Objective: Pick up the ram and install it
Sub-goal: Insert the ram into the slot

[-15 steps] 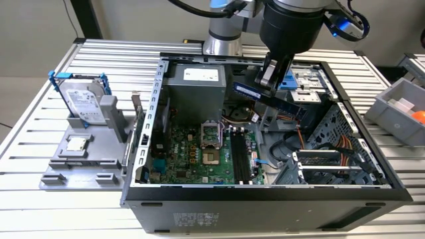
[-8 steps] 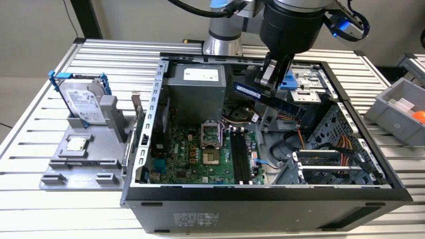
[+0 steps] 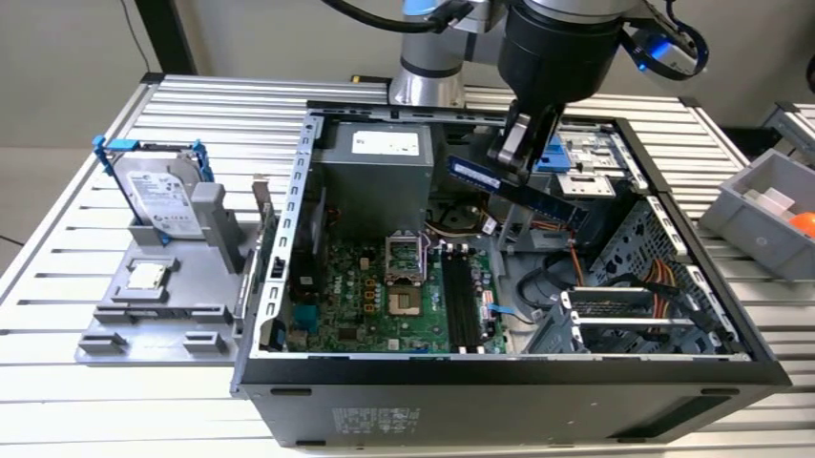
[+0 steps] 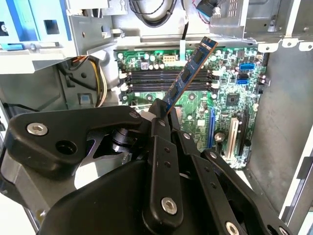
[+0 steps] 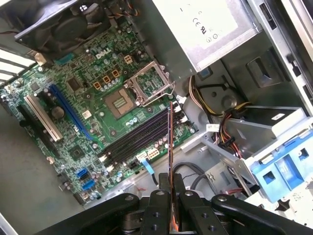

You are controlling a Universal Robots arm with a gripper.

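Note:
My gripper [image 3: 522, 164] hangs over the open computer case [image 3: 510, 367], shut on the ram [image 3: 516, 191]. The ram is a long, thin blue-green stick held by its middle, tilted, above the right part of the case interior. In the second wrist view the ram [image 4: 188, 73] sticks out from between the black fingers [image 4: 159, 127], over the green motherboard. In the first wrist view I see the ram [image 5: 169, 142] edge-on, rising from the gripper [image 5: 171, 191]. The long black memory slots [image 3: 461, 296] [image 4: 166, 81] [image 5: 139, 139] lie below it with a gap between.
A silver hard drive in a blue frame [image 3: 159, 196] stands on a grey fixture at the exterior view's left. A grey bin [image 3: 764, 215] sits at the right. Inside the case are a power supply [image 3: 376, 167], a blue drive cage [image 3: 567, 157] and orange cables [image 3: 662, 286].

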